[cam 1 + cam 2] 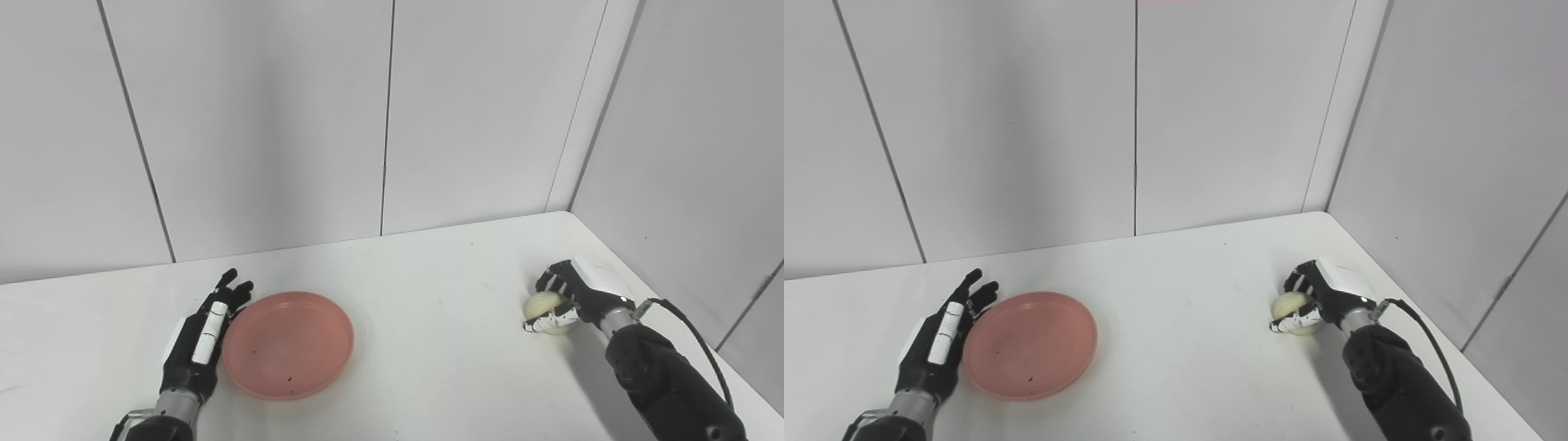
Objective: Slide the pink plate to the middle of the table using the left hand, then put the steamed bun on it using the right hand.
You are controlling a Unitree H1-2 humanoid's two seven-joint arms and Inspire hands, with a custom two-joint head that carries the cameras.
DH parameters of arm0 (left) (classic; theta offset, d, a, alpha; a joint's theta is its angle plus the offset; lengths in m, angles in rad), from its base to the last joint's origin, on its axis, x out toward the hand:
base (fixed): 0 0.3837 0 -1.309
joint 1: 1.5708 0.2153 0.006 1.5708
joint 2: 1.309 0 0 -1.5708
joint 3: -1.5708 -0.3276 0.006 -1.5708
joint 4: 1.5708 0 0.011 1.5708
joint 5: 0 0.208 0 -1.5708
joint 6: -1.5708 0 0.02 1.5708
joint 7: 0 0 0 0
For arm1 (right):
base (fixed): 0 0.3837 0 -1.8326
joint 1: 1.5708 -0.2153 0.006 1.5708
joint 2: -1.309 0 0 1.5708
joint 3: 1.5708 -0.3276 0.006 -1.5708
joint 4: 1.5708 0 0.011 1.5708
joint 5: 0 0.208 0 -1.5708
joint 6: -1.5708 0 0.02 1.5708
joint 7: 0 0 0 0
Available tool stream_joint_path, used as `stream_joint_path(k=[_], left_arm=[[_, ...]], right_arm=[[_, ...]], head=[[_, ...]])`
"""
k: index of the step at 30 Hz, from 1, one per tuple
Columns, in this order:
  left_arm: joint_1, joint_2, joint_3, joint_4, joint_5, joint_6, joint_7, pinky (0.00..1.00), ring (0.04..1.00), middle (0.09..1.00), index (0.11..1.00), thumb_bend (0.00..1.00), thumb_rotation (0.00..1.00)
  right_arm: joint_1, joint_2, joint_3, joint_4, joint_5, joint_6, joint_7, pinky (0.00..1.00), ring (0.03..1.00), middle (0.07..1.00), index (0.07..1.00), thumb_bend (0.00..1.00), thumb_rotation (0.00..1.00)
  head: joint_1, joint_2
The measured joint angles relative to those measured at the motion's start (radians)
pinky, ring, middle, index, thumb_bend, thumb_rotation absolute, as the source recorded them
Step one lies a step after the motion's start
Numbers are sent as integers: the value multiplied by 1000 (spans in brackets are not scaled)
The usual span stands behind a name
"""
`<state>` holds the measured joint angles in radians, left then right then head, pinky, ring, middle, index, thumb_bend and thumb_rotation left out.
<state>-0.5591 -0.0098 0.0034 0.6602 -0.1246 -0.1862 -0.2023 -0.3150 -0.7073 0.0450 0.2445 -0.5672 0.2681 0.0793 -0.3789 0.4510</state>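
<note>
Left eye view: left hand [199, 334] spread flat against the pink plate [288, 344]; right hand [566, 300] clasping the bun [544, 304].

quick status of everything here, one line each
pink plate: flat on table, empty, left of centre
steamed bun: on table, enclosed by right hand
left hand: open, fingers straight, against plate's left rim
right hand: shut on bun
</note>
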Motion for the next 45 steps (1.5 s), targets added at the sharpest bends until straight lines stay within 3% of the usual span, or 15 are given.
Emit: stream_joint_path(k=[2,4,8,10,12,19,26,33,45], left_arm=[[2,1,-3,-3,0,0,0,891,910,869,906,773,846],[2,1,-5,-3,0,0,0,883,906,868,904,764,847],[2,2,-5,-2,-1,0,0,886,906,871,906,766,835],[1,2,-5,-2,-1,0,0,870,902,868,904,773,833],[1,2,-6,-2,-1,0,0,864,902,870,904,768,832],[4,3,-11,-11,0,3,0,851,901,874,903,743,835],[1,4,-12,3,0,-5,0,841,900,877,901,765,836],[-5,2,-18,15,1,-15,0,833,894,875,906,770,841],[-26,-3,-28,55,6,-39,9,840,904,885,916,747,848]], right_arm=[[0,-4,4,-11,0,20,19,673,678,669,483,522,133],[0,-9,8,-12,0,29,27,659,621,624,484,522,138],[2,-12,8,-19,2,30,34,651,661,673,484,523,139],[3,-13,7,-22,5,30,35,581,576,599,484,523,138],[7,-13,5,-28,11,31,35,478,468,486,496,529,33],[34,-13,5,-99,10,32,38,290,364,421,521,524,6],[69,15,5,-253,10,30,65,311,382,435,517,527,1],[23,34,5,-382,1,31,105,372,434,465,507,528,0],[-53,81,45,-403,4,27,145,387,450,477,498,528,2]], head=[[0,0],[0,2],[0,0],[0,0],[0,0],[0,0],[6,-6],[18,-11],[81,-20]])
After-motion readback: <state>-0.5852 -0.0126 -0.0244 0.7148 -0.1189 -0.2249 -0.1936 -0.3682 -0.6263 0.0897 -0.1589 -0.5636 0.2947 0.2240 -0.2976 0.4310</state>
